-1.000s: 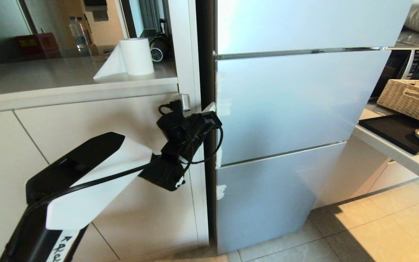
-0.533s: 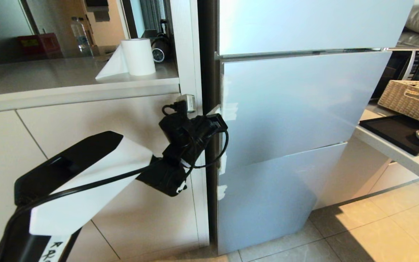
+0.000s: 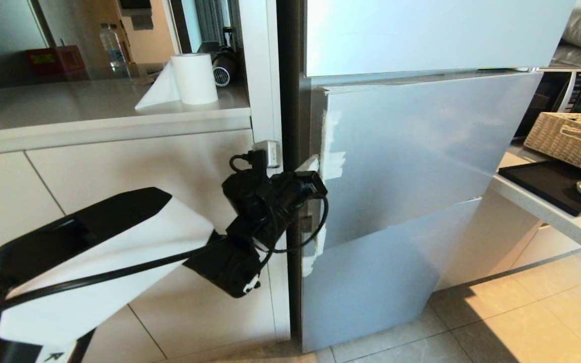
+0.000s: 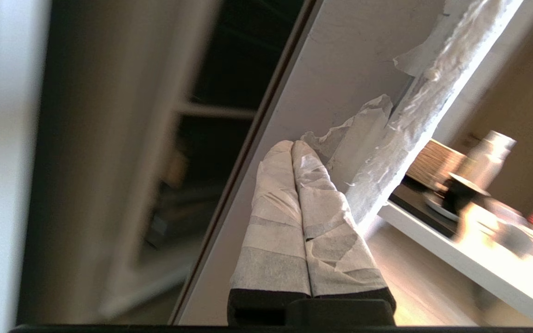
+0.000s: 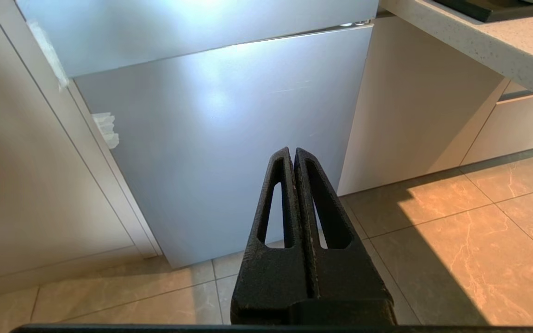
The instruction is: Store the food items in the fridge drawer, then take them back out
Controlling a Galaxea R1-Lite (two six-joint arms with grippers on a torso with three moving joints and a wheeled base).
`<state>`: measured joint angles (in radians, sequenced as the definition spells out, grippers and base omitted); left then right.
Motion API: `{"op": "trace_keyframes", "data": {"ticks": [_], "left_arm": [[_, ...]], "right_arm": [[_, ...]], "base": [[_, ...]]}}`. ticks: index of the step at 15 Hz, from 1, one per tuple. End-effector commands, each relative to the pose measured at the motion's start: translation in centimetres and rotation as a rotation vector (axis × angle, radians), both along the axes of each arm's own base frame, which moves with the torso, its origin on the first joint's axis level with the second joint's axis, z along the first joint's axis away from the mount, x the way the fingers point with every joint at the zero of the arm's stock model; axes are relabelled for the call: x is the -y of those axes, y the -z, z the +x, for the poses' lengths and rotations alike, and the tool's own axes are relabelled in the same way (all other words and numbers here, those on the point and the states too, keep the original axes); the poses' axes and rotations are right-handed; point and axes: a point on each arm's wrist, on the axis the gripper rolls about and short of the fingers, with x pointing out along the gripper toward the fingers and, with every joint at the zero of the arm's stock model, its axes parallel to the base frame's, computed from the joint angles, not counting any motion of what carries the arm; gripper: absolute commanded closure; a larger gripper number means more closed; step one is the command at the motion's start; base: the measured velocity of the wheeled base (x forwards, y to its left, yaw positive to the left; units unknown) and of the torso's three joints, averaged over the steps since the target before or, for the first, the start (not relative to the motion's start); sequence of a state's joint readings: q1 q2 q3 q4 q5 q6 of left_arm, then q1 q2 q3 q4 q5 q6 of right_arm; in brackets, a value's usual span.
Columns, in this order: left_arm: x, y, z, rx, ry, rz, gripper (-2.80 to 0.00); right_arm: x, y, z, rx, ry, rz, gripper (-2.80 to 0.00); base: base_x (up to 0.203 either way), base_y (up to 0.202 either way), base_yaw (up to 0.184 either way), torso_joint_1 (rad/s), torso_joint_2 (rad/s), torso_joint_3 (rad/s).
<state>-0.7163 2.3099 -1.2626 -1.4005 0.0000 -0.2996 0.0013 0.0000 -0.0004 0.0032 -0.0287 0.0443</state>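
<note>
The left gripper [image 4: 293,147] is at the edge of the middle fridge door [image 3: 411,146]. Its two taped fingers [image 4: 273,222] are pressed flat together with nothing between them, and their tips lie against the inner side of the door edge. In the head view the tips show just above the black wrist. The door stands a little way open, with a dark gap [image 4: 211,92] beside it. Inside the gap only dim, blurry shelves show. The fridge drawer and the red fruits cannot be seen anywhere, so I cannot tell where they are.

The right gripper [image 5: 293,155] is closed too, its black fingers touching. It hangs low, pointing at the bottom fridge door [image 5: 220,138] and the floor [image 5: 456,240]. It holds nothing.

On the desk [image 3: 563,212] to the right, a basket [image 3: 568,136] and a black tray [image 3: 542,184] are cut off by the picture edge.
</note>
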Motion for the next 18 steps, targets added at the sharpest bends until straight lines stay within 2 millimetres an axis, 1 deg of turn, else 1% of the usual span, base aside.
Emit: {"op": "trace_keyframes", "data": {"ticks": [1,3,6,8,9,10,12,14,15,16,17,18], "left_arm": [[0.6,-0.1,-2.3,-0.016,0.054,0.017,0.00],[0.5,0.1,-5.3,-0.033,0.099,0.033,0.00],[-0.1,-1.2,-10.8,-0.035,0.188,0.036,0.00],[-1.4,-2.5,-13.3,-0.026,0.202,0.031,0.00],[-2.4,-3.6,-14.2,-0.006,0.188,0.020,0.00],[-3.5,-5.2,-15.0,0.028,0.170,-0.004,0.00],[-6.6,-9.1,-16.7,0.123,0.125,-0.059,0.00],[-10.4,-13.0,-18.7,0.194,0.077,-0.103,0.00],[-12.7,-14.8,-19.8,0.217,0.045,-0.113,0.00],[-15.2,-16.1,-20.9,0.228,0.001,-0.110,0.00],[-17.7,-16.9,-21.9,0.224,-0.060,-0.094,0.00],[-20.0,-17.1,-22.8,0.202,-0.142,-0.068,0.00]], "right_arm": [[0.0,0.0,0.0,-0.001,0.000,0.000,0.00],[0.0,0.0,0.0,0.000,0.000,0.000,0.00],[0.0,0.0,0.0,-0.002,0.000,0.000,0.00],[0.0,0.0,0.0,-0.001,0.000,0.000,0.00],[0.0,0.0,0.0,0.000,0.000,0.000,0.00],[0.0,0.0,0.0,-0.002,0.000,0.000,0.00],[0.0,0.0,0.0,-0.002,0.000,0.000,0.00],[0.0,0.0,0.0,-0.001,0.000,0.000,0.00],[0.0,0.0,0.0,-0.002,0.000,0.000,0.00],[0.0,0.0,0.0,0.000,0.000,0.000,0.00],[0.0,0.0,0.0,-0.001,0.000,0.000,0.00],[0.0,0.0,0.0,-0.002,0.000,0.000,0.00]], "base": [[0.000,0.000,0.000,0.000,0.00,0.000],[0.000,0.000,0.000,0.000,0.00,0.000],[0.000,0.000,0.000,0.000,0.00,0.000],[0.000,0.000,0.000,0.000,0.00,0.000],[0.000,0.000,0.000,0.000,0.00,0.000],[0.000,0.000,0.000,0.000,0.00,0.000],[0.000,0.000,0.000,0.000,0.00,0.000],[0.000,0.000,0.000,0.000,0.00,0.000],[0.000,0.000,0.000,0.000,0.00,0.000],[0.000,0.000,0.000,0.000,0.00,0.000],[0.000,0.000,0.000,0.000,0.00,0.000],[0.000,0.000,0.000,0.000,0.00,0.000]]}}
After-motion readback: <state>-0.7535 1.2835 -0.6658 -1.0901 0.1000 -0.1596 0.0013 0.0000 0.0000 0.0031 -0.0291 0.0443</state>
